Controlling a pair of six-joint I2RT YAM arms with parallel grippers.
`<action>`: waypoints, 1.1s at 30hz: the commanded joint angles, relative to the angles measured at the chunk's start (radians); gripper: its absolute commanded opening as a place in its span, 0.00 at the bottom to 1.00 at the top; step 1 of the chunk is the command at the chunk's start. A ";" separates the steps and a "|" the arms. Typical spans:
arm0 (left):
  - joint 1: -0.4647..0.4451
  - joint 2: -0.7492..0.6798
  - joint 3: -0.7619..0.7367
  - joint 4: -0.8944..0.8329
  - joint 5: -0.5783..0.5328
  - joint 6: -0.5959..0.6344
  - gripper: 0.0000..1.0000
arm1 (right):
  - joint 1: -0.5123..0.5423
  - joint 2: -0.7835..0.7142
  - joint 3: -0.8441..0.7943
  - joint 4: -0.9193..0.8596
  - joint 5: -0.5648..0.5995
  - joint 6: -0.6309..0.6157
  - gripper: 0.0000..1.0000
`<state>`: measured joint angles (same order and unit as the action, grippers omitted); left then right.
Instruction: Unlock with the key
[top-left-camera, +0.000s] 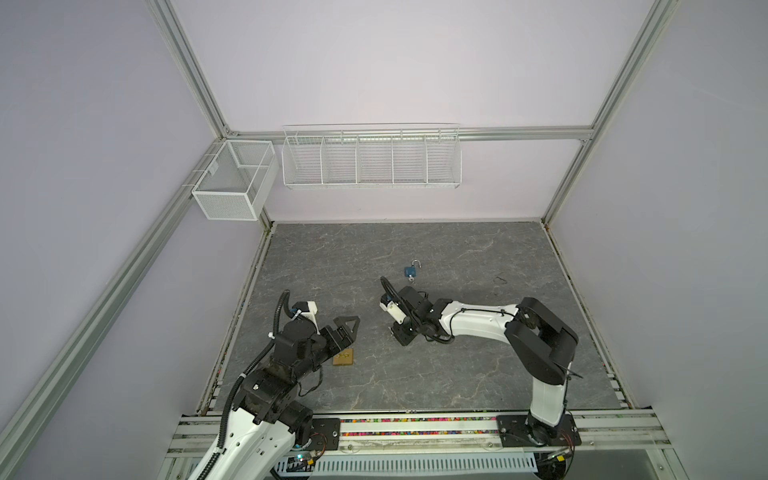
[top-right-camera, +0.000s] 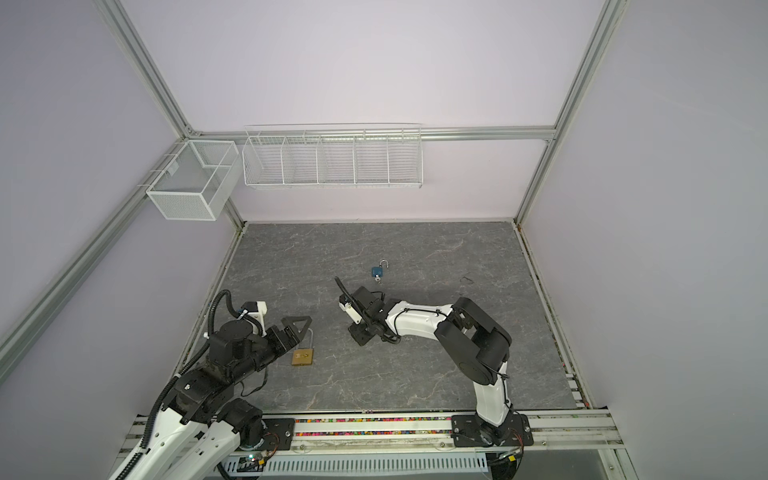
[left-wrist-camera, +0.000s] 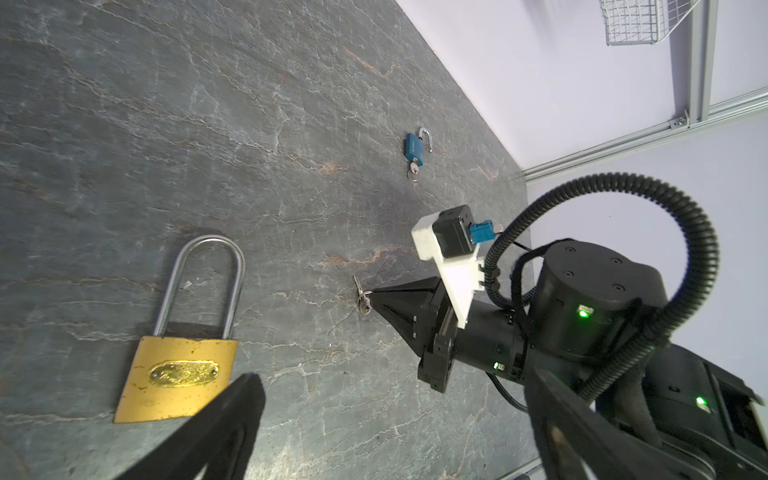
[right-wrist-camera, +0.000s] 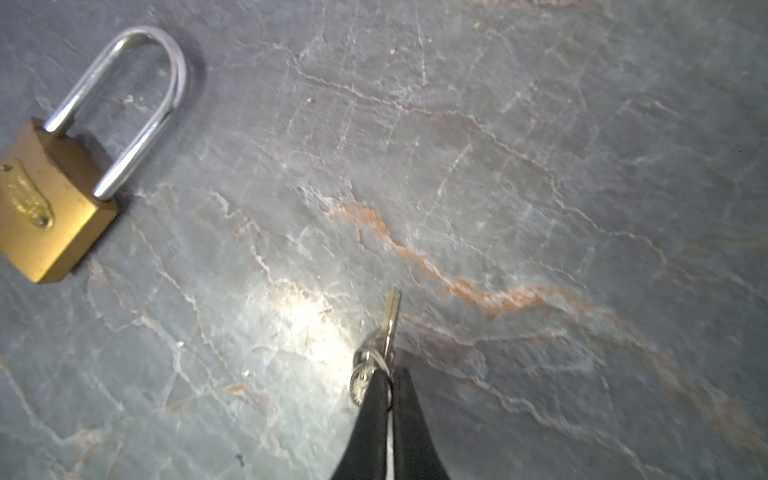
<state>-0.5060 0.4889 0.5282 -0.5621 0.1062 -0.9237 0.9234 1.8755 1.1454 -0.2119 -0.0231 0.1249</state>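
Observation:
A brass padlock (top-left-camera: 343, 357) (top-right-camera: 302, 356) with a tall steel shackle lies flat on the grey stone table, its shackle closed in both wrist views (left-wrist-camera: 176, 374) (right-wrist-camera: 45, 208). My left gripper (top-left-camera: 347, 328) (left-wrist-camera: 392, 399) hovers well above it, open, one finger (left-wrist-camera: 232, 415) above the brass body. A small silver key (right-wrist-camera: 390, 320) (left-wrist-camera: 360, 297) on a thin ring is pinched by its head in my right gripper (right-wrist-camera: 388, 382) (top-left-camera: 395, 330), which is shut on it at table level. The blade sticks out past the tips. The key is to the right of the padlock, well apart from it.
A small blue padlock (top-left-camera: 410, 271) (left-wrist-camera: 414, 148) with its shackle open and a key in it lies farther back, mid-table. White wire baskets (top-left-camera: 370, 158) (top-left-camera: 232, 183) hang on the back wall and left frame. A rail runs along the table's front edge.

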 joint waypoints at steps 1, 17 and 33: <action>-0.003 0.038 -0.031 0.053 0.034 -0.017 0.99 | -0.003 -0.095 -0.021 0.001 0.023 -0.031 0.07; -0.087 0.394 -0.235 0.985 0.128 -0.607 1.00 | -0.001 -0.354 -0.077 -0.132 0.187 0.012 0.07; -0.221 0.828 -0.189 1.477 0.114 -0.934 0.76 | 0.002 -0.464 -0.058 -0.215 0.292 0.058 0.07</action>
<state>-0.7105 1.2716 0.3126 0.7475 0.2428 -1.7622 0.9237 1.4410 1.0790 -0.4038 0.2401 0.1658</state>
